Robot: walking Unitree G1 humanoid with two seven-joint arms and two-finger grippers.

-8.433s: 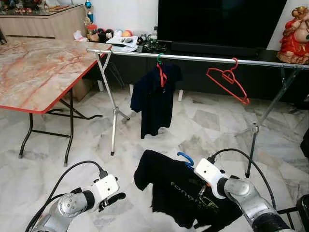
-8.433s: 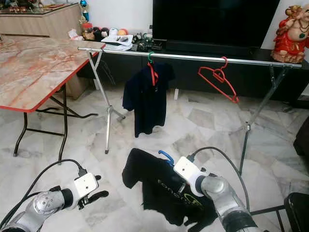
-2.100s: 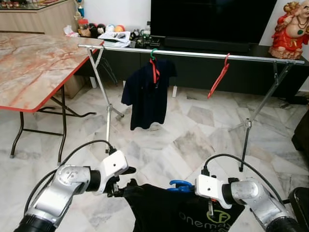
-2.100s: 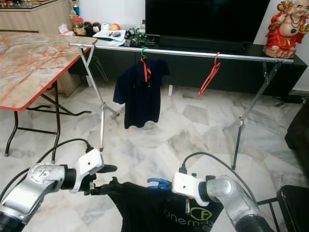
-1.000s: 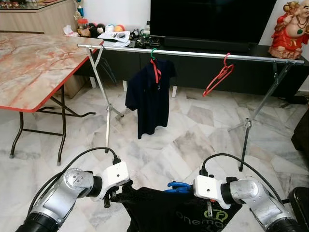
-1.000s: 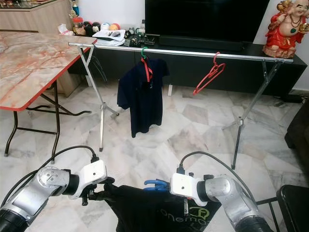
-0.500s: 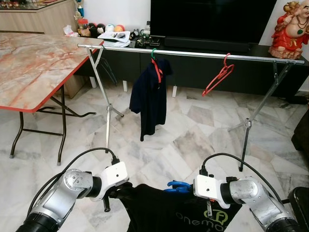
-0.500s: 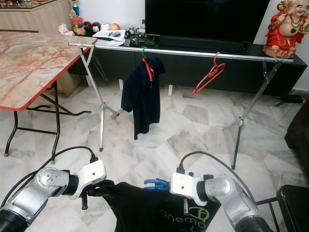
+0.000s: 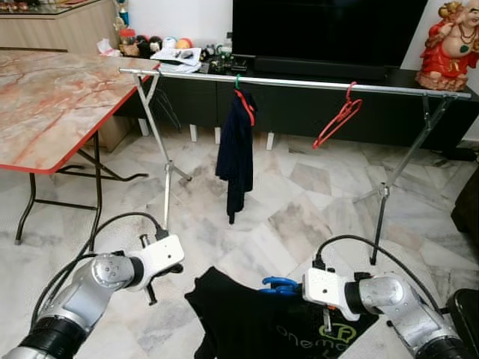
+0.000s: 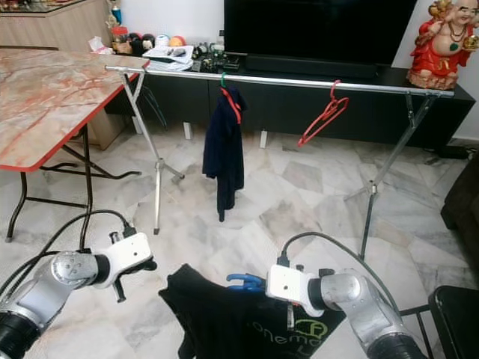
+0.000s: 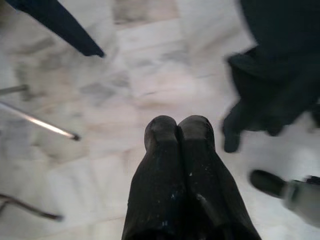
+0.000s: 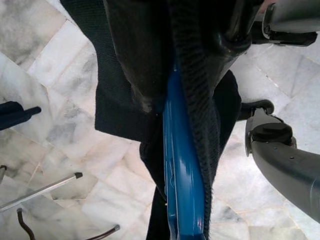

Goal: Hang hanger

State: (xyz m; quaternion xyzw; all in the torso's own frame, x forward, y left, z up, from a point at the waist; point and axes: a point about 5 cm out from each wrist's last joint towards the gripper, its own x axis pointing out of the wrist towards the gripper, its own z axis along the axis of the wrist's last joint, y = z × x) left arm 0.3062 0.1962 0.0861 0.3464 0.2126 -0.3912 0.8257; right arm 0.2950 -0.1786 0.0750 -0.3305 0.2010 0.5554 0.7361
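The blue plastic hanger (image 9: 280, 284) with the soft black T-shirt (image 9: 247, 321) sits low in front of you, pinched tight in your right gripper (image 12: 170, 95). The hanger is stiff and light, but the shirt is floppy and can slide off, so I think you should keep hold near the hook. Your left gripper (image 11: 178, 131) is closed on nothing, off to the side. The long silver clothes rail (image 9: 299, 83) is well ahead. A dark shirt (image 9: 237, 153) and a red hanger (image 9: 338, 118) already hang there; aim between them.
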